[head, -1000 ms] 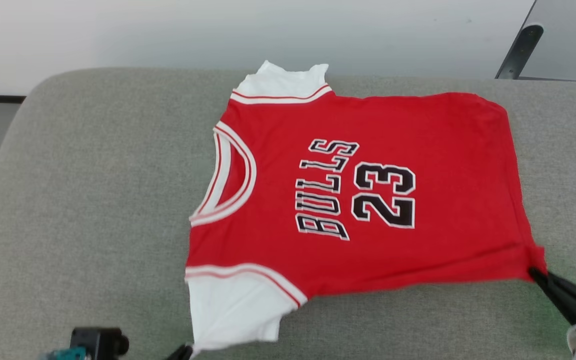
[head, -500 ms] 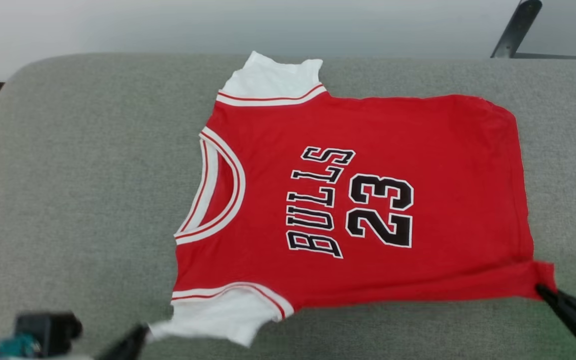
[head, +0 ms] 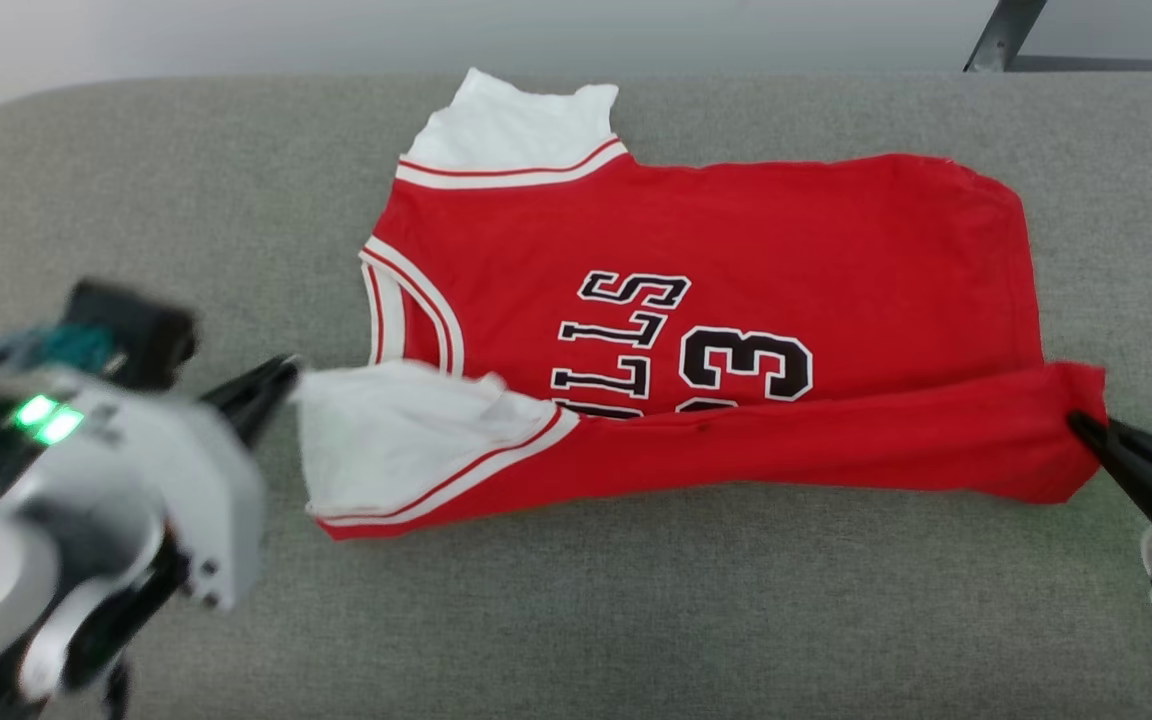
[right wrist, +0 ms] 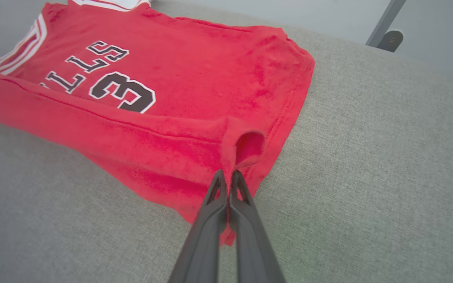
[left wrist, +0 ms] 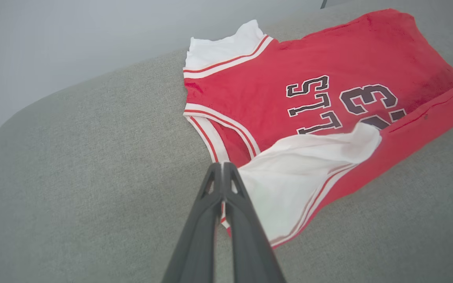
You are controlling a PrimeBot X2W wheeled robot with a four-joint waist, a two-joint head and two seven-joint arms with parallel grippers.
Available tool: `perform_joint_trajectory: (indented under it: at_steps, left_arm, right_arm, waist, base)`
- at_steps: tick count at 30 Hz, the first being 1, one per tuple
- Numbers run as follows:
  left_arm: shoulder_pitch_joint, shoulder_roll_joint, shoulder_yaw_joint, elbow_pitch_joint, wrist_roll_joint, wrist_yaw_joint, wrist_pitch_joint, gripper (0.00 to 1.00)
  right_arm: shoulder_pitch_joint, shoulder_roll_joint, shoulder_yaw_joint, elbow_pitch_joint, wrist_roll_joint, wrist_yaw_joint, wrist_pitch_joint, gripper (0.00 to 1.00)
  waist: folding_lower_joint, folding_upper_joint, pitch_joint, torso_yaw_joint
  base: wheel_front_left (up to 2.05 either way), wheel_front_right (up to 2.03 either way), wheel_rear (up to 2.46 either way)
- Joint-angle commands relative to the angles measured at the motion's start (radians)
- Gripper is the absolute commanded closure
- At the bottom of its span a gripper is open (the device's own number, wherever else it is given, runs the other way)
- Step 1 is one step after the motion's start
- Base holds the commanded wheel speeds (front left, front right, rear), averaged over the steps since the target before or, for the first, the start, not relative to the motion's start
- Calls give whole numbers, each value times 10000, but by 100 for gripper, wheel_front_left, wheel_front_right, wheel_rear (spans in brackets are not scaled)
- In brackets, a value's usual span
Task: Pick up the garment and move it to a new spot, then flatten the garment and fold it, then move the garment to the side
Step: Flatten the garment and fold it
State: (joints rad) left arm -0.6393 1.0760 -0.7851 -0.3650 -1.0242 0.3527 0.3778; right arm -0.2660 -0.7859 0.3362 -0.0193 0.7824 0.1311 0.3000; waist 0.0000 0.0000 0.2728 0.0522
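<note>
Folding step in hand: garment (head: 786, 240) lies on grey cushion (head: 136, 200), near edge raised over the print, left gripper (head: 288, 372) clamped on white sleeve (head: 386, 430), right gripper (head: 1078, 422) clamped on hem corner (head: 1061, 395). Next, prob. carry both ends to garment's middle, then release.

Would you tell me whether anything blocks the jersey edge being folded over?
Nothing visible does: the left pincer and right pincer pinch the near edge of the jersey, and its far half lies bare on the cushion.
</note>
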Motion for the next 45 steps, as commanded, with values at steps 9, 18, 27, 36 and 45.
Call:
perform_joint_trajectory:
  at_steps: [9, 18, 27, 36, 45]
  left_arm:
    - [-2181, -2411, -1045, 3584, 518, -1939, 1120, 100]
    - [-2872, -3585, -1380, 6130, 256, -2912, 1388, 100]
    - [-3076, -4032, -1278, 7032, -95, -2965, 1566, 1]
    - [-2877, -3810, -1135, 6769, -17, -2673, 1227, 0]
    - [-1818, -3306, -813, 5421, -382, -1836, 768, 0]
  right_arm:
    - [-1496, 708, 380, 1111, -593, -7, 1040, 100]
    - [-2251, 1039, 676, 1998, -548, -7, 1413, 100]
    - [-2684, 1118, 1145, 2326, -333, -7, 1736, 62]
    - [-2899, 947, 1695, 2409, -283, -7, 1518, 0]
    - [-2510, 660, 1798, 1848, -1059, -7, -470, 0]
  waist:
    - [0, 0, 557, 34]
    - [0, 0, 835, 115]
    - [0, 0, 629, 223]
    - [0, 0, -115, 292]
    - [0, 0, -930, 162]
  base:
    - [0, 0, 0]
    - [0, 0, 0]
    - [0, 0, 0]
    - [0, 0, 0]
    - [0, 0, 0]
